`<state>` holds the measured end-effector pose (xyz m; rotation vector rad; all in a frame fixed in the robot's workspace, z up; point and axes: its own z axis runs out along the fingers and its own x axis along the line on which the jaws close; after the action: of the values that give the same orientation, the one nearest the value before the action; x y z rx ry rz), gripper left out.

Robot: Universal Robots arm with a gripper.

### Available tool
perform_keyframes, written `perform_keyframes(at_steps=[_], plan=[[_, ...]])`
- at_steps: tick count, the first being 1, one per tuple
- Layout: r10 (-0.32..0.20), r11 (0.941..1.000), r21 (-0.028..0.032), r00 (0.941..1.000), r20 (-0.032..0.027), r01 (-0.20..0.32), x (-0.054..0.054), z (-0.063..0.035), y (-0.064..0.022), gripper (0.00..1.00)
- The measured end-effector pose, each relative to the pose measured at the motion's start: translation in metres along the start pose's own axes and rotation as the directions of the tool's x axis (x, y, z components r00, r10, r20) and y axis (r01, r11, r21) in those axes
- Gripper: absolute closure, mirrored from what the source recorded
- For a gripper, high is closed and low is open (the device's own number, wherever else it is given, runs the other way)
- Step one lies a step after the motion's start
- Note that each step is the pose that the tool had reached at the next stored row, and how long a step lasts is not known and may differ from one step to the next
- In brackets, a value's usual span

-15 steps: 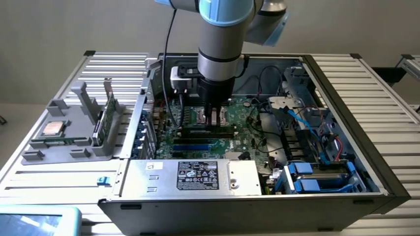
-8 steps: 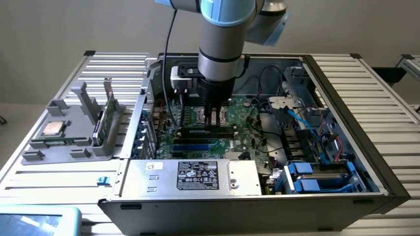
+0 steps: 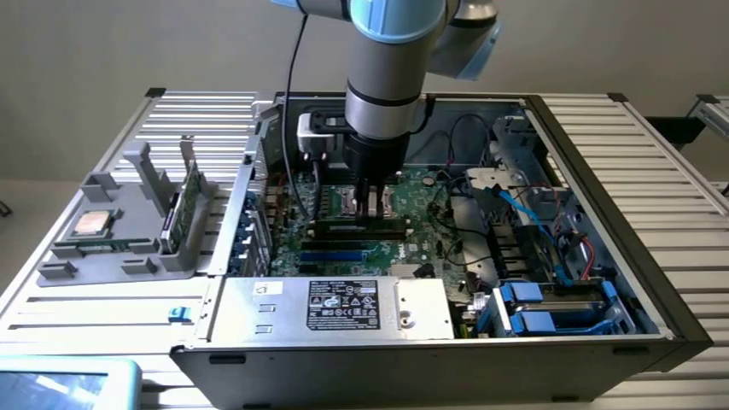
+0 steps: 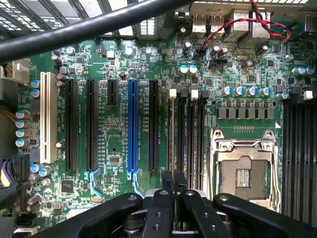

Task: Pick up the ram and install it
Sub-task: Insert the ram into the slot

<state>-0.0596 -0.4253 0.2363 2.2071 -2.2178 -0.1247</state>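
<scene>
The open computer case is sitting on a slatted table, and the arm is reaching straight down into it. The motherboard is covering the case floor. A silver power-supply box is sitting along its near edge, and a tangle of cables is crowding the exterior view's right.

Outside the case, at the exterior view's left, a grey tray is carrying a tall green card and a square processor chip, well apart from the claw.

The gripper is standing over the memory slots. Its fingertips are pressing together on the upper edge of the ram. The ram is standing on edge in the memory slot on the side of the blue slot; how deeply it is seated cannot be told. The open processor socket is lying just beyond the memory slots. A thick black cable is hanging between the wrist camera and the board, away from the ram.
</scene>
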Motion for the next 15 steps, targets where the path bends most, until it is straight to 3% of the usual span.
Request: perform_keyframes(at_steps=[11, 15], plan=[[0.000, 1.0000, -0.0023, 1.0000, -0.0001, 0.000, 0.0000, -0.0002, 0.0000, 0.89], [0.001, 1.0000, -0.0063, 1.0000, -0.0001, -0.001, 0.0001, -0.0002, -0.0005, 0.89]])
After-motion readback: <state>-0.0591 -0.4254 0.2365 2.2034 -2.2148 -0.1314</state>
